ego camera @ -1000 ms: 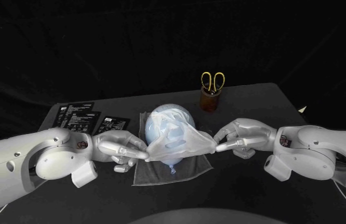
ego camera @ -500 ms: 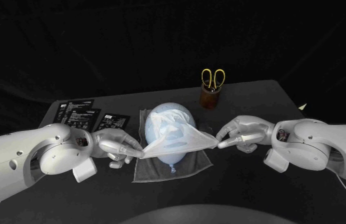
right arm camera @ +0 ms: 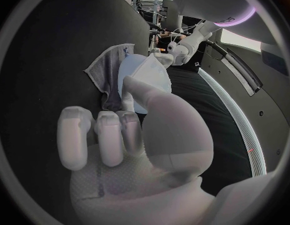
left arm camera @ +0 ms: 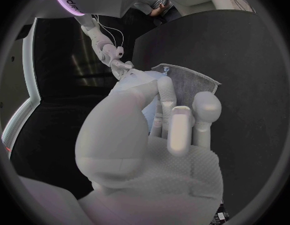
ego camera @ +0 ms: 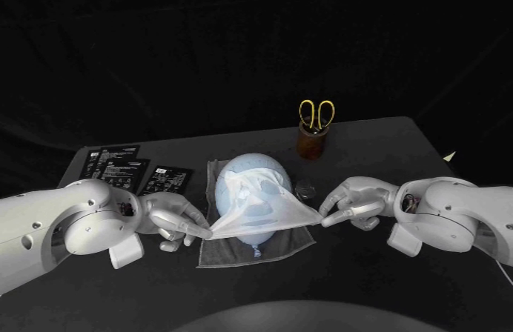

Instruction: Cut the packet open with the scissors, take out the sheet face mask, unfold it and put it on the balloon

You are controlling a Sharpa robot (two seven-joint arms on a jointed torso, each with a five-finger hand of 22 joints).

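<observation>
Though print on the black packets (ego camera: 126,170), centre left, is unreadable, the left hand (ego camera: 174,216) and right hand (ego camera: 353,201) each pinch the white sheet mask (ego camera: 263,207) draping the pale-blue balloon (ego camera: 248,166).

Lab; blk backdrop (ego camera: 214,50), blk table (ego camera: 374,145)

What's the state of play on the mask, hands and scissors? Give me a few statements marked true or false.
1. The left hand pinches one edge of the sheet mask. True.
2. The right hand holds nothing. False: it pinches the mask's other edge.
3. The balloon lies on a plate. False: it lies on a grey cloth.
4. The scissors stand in the brown holder. True.
</observation>
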